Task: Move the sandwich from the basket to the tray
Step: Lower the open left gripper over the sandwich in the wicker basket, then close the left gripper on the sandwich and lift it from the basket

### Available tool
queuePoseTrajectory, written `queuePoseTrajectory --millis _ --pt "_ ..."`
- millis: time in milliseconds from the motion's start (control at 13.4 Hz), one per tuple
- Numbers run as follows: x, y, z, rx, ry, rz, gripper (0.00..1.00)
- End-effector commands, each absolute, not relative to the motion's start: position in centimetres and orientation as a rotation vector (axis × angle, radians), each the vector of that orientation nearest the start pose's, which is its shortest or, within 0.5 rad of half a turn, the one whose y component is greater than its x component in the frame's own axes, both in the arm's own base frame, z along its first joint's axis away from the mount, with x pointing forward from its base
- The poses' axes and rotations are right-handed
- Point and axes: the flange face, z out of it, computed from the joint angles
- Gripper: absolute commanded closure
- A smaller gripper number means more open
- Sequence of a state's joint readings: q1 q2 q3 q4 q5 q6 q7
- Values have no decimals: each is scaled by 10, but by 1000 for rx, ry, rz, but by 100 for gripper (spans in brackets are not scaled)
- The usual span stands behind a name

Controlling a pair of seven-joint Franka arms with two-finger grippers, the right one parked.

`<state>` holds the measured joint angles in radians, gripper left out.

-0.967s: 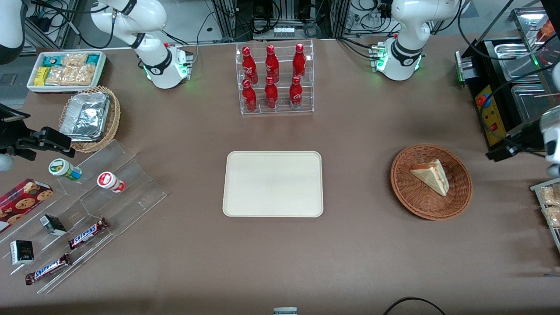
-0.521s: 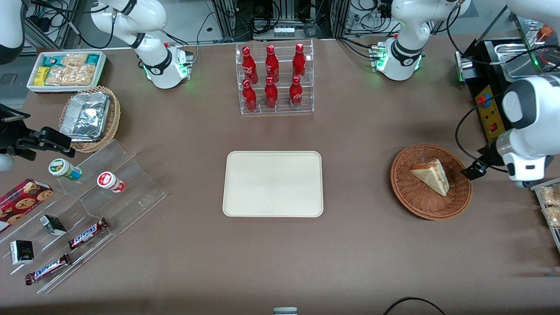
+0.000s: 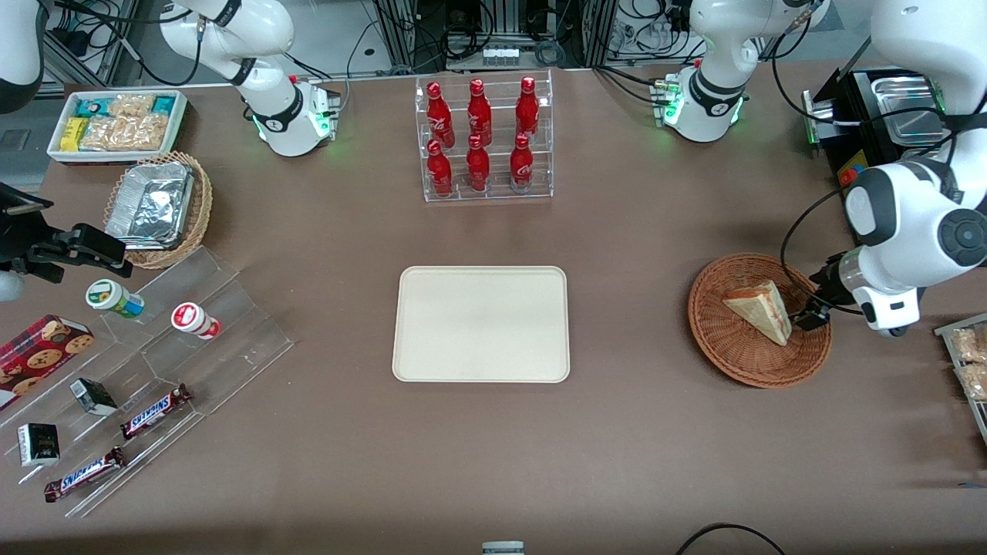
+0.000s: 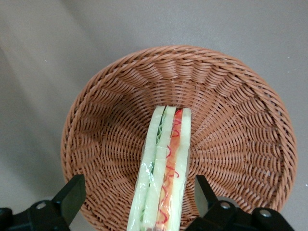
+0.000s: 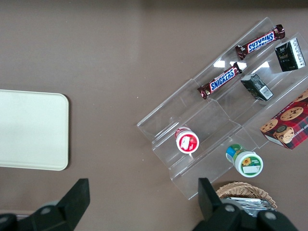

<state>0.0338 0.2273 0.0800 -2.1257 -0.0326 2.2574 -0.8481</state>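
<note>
The sandwich [image 4: 163, 168] stands on edge in the basket [image 3: 759, 320], at the working arm's end of the counter [image 3: 632, 432]. The pincer [image 4: 137, 202] hangs over it, spread wide and empty, a finger on each side so it can close on the bread faces. The tray [image 3: 481, 324] waits mid-counter.

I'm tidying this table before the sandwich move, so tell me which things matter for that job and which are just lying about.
Part of the job:
sandwich, lying in the basket
tray, bare
end effector, open, over the basket with a finger on each side of the sandwich

Just lying about:
rack of red bottles
foil container
chocolate bars
cookie box
</note>
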Motion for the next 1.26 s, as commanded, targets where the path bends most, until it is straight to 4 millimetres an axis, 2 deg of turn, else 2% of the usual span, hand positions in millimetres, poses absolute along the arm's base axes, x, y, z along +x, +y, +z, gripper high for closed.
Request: queuePoseTrajectory --millis 0,223,521,744,893,967,1190 --pt "548 56 285 -2741 -1503 106 0" --pt "546 41 259 -2752 -1462 118 0" --pt "551 40 252 -2760 -1471 80 0" --pt "548 36 236 -2757 -1452 101 0" --pt "546 22 224 -2764 -1413 130 0" --pt "547 21 222 -2765 -1407 134 4" --pt "544 21 224 -2769 -1364 174 37"
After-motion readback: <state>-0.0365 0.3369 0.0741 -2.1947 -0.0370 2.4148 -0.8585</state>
